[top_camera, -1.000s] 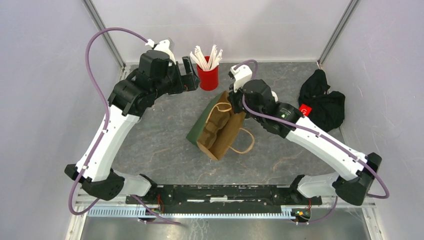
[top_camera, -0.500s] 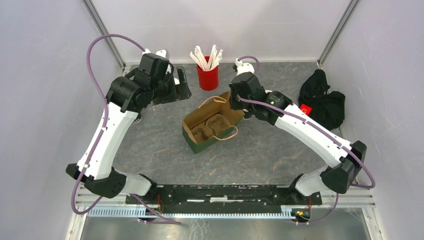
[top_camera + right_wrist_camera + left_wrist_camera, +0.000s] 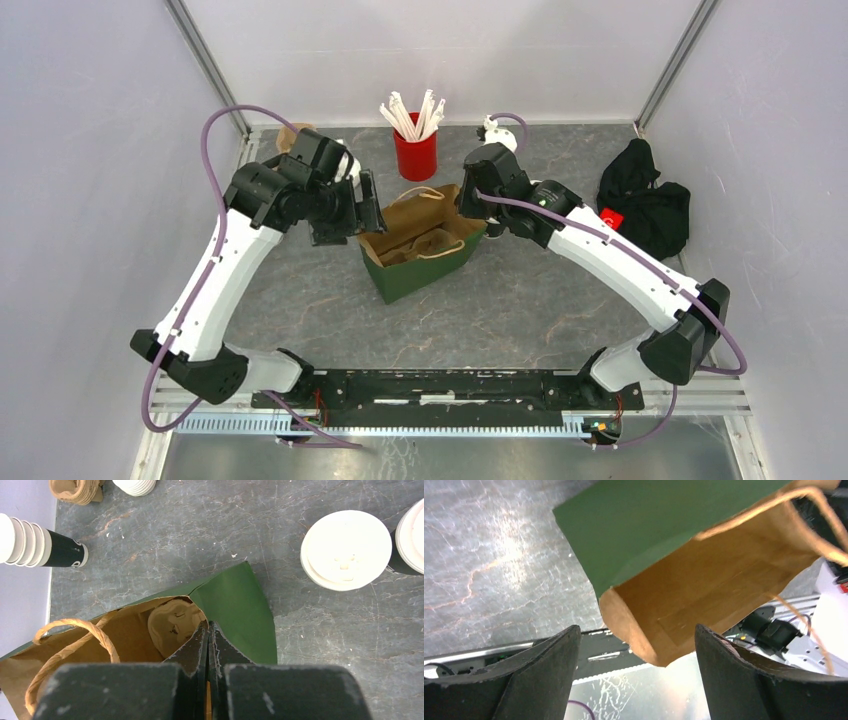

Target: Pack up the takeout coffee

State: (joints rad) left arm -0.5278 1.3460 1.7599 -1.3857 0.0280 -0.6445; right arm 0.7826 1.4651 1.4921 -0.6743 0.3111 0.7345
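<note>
Near green bag (image 3: 235, 610), takeout coffee (image 3: 346, 550)

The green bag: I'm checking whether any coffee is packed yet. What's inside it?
A brown cardboard cup tray sits in the green bag, its visible wells empty. The bag's walls and the right gripper hide the rest. A lidded cup stands outside it.
</note>
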